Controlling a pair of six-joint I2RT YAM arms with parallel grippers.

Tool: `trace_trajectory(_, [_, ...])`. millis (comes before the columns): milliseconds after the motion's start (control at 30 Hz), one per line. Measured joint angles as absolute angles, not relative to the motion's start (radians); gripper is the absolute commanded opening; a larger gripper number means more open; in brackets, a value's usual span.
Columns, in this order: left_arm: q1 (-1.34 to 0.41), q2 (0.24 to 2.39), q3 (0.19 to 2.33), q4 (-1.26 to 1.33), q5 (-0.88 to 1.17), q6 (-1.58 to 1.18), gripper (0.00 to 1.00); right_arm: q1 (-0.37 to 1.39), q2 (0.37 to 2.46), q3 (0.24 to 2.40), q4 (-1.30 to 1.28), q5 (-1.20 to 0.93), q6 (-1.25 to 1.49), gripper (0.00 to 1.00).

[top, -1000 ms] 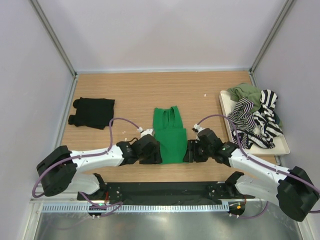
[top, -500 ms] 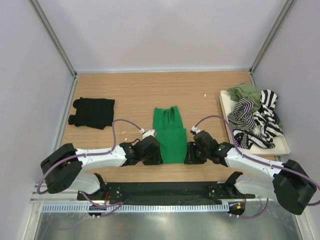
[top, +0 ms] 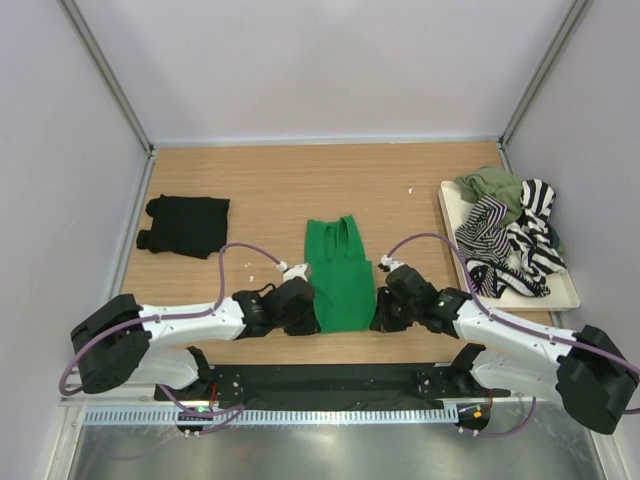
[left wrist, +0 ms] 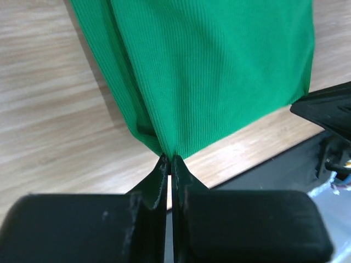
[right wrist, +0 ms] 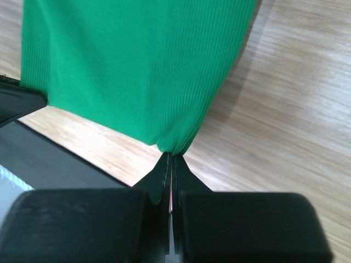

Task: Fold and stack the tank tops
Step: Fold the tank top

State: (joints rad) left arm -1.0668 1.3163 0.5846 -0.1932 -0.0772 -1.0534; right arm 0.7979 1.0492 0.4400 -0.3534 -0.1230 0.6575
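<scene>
Toward the near edge of the table [top: 280, 175], between our two arms, the green tank top [top: 340, 285] lies flat on the wood, its straps pointing to the far side and its hem toward our bases.

Our left gripper [left wrist: 169, 160] is pinched fully together on the left corner of that hem. In the left wrist view the jaws meet with only a hairline between them, and the ribbed green cloth is drawn to a small peak right at their tips. Our right gripper [right wrist: 171, 158] grips the right corner of the hem the same way, its jaws pressed together and the fabric gathered at the tips. Both arms reach in low over the table, one on each side of the garment.

We see the black tank top [top: 185, 224] lying as a compact folded shape at the left of the table, well apart from the green one. At the right side a white tray [top: 562, 300] holds a loose heap of striped tank tops [top: 512, 248] with an olive tank top [top: 492, 184] at the far end.
</scene>
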Motion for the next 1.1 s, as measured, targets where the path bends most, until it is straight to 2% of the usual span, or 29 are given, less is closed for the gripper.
trace_trajectory(367, [-1.085, 1.129, 0.55, -0.259, -0.066, -1.089, 0.0, 0.804, 0.908, 0.487, -0.49, -0.112, 0.66, 0.01])
trace_trajectory(733, [-1.096, 0.959, 0.606, -0.381, -0.059, -1.101, 0.0, 0.804, 0.854, 0.716, -0.628, -0.076, 0.646, 0.01])
trace_trajectory(1100, [-1.092, 0.981, 0.811, -0.494, -0.146, -1.089, 0.0, 0.804, 0.975, 0.888, -0.678, 0.003, 0.591, 0.01])
